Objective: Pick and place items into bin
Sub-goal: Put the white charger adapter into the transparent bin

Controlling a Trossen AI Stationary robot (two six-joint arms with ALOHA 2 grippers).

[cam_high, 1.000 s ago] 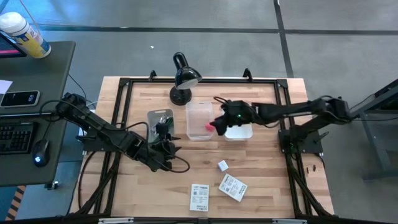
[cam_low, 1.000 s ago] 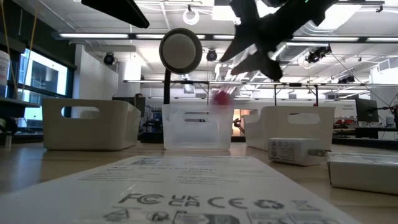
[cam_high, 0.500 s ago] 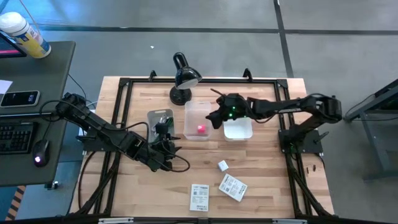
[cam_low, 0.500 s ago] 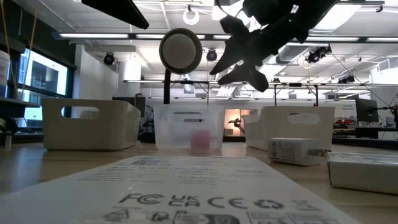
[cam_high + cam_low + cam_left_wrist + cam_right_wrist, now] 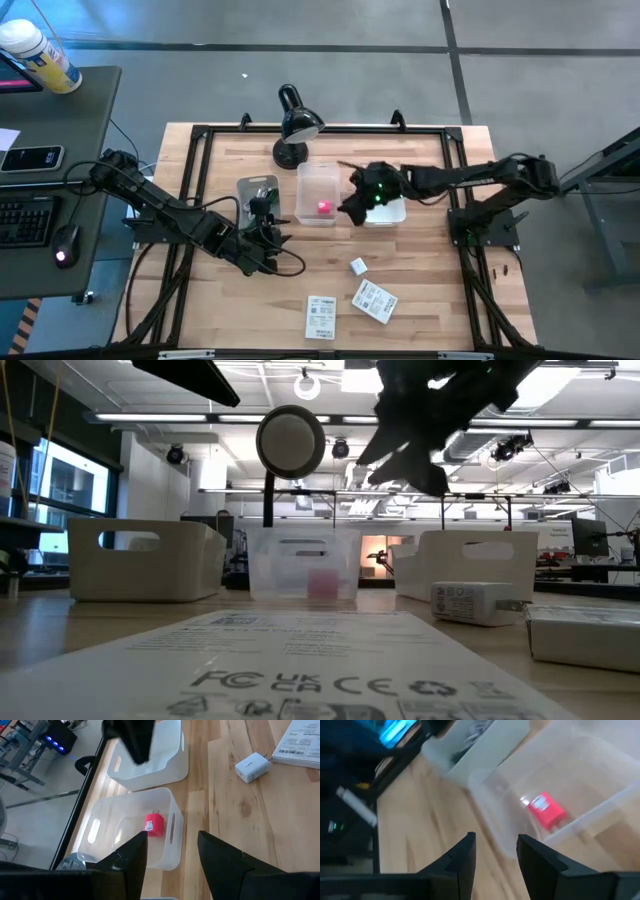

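Pink cube (image 5: 324, 207) has dropped into the clear bin (image 5: 303, 180) mid-table; right end effector (image 5: 352, 205), released, backs off beside it. Left end effector (image 5: 262, 243) released. I risk clipping the bin rim reaching for the white block (image 5: 358, 266).

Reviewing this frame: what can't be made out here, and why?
- Fine print on the two white packets: too small in the high view, blurred in the low view.
- Contents of the left bin: the left gripper and cords cover part of it in the high view; its wall hides them in the low view.
- Right gripper: a dark silhouette in the low view.
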